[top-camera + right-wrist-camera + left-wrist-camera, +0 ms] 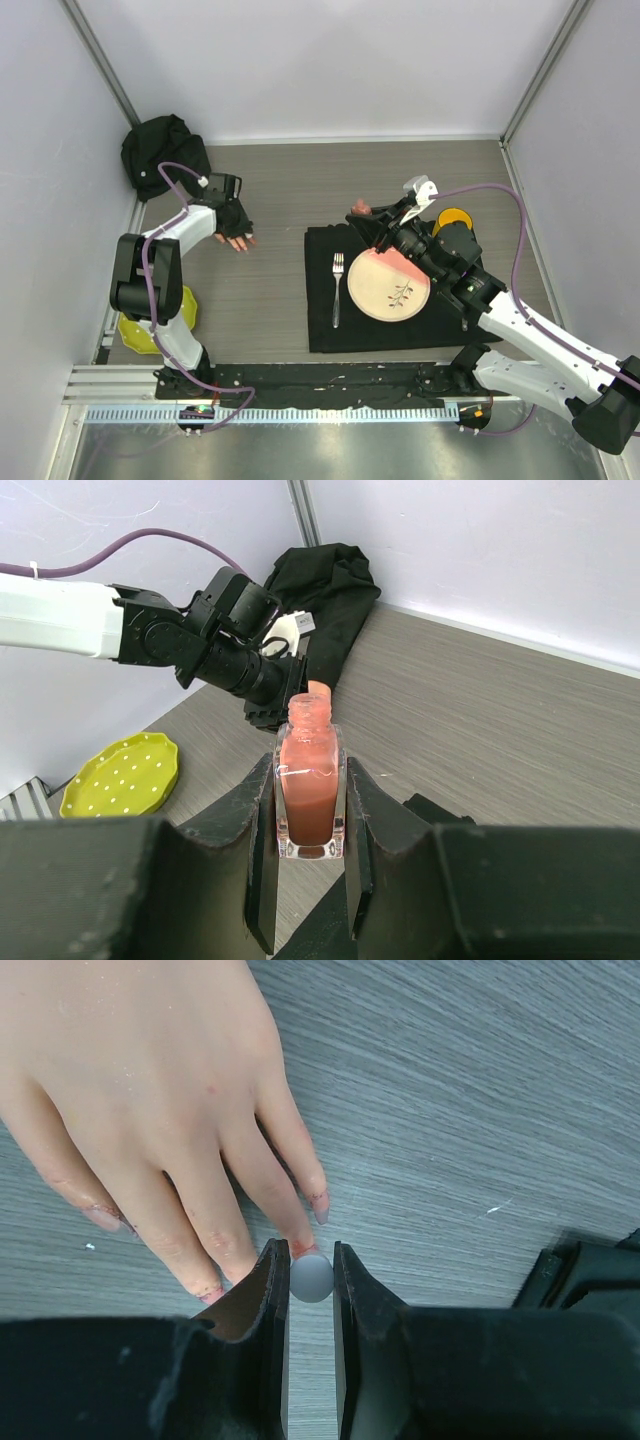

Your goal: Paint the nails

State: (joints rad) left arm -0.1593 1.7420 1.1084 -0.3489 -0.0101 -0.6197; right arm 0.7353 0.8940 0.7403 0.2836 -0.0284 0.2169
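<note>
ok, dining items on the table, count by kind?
Plates: 2, pink sprig-patterned round plate, yellow-green dotted round plate
Silver metal fork: 1
Black fabric placemat: 1
Orange round item, kind unclear: 1
Total: 5

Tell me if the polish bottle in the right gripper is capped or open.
Open. The polish bottle has a bare neck with no cap on it; pinkish polish fills most of it.

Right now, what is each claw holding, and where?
Right gripper: open polish bottle, squeezed by its glass sides. Left gripper: a small grey round piece, pinched by its sides.
</note>
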